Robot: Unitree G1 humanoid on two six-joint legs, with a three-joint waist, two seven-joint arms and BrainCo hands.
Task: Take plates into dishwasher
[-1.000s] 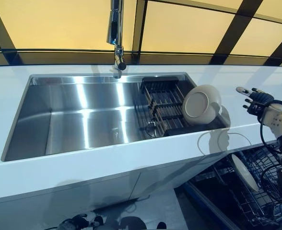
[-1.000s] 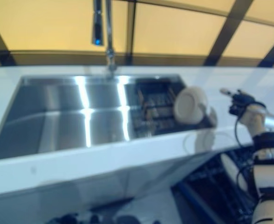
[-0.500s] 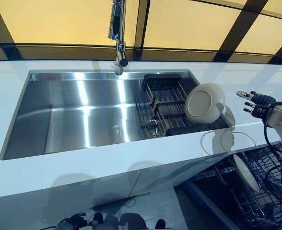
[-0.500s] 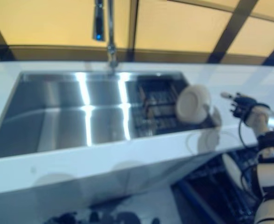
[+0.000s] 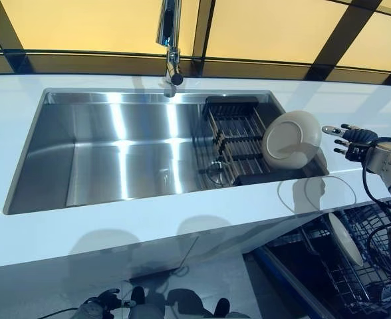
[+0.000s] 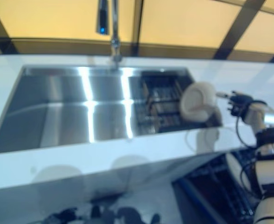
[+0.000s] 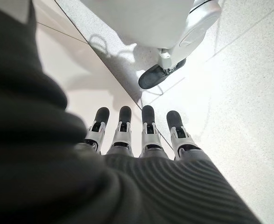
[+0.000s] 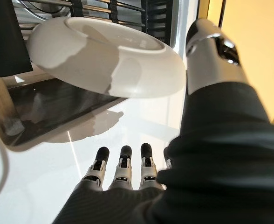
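A white plate [image 5: 290, 135] stands on edge in the dark dish rack [image 5: 239, 143] at the 3 o'clock end of the steel sink [image 5: 116, 149], leaning against the sink's right wall with its underside turned toward the basin. The right robot hand [image 5: 352, 138] hovers over the white desk [image 5: 149, 222] just beside the plate at its 3 o'clock side, apart from it, fingers spread and straight and holding nothing; in the right wrist view its fingers [image 8: 123, 163] point toward the plate [image 8: 104, 63] with a gap of bare desk between, and the thumb [image 8: 211, 51] stands up apart from them. A tall faucet [image 5: 171, 46] rises at the sink's 12 o'clock edge. Below the desk at 4 o'clock the dishwasher's wire basket [image 5: 362, 266] is pulled out, with a second plate [image 5: 345, 239] standing upright in it. The left robot hand [image 7: 137, 135] hangs low by the floor [image 7: 239, 93], fingers straight and loosely side by side, empty; in the left eye view it shows only dimly near the bottom edge.
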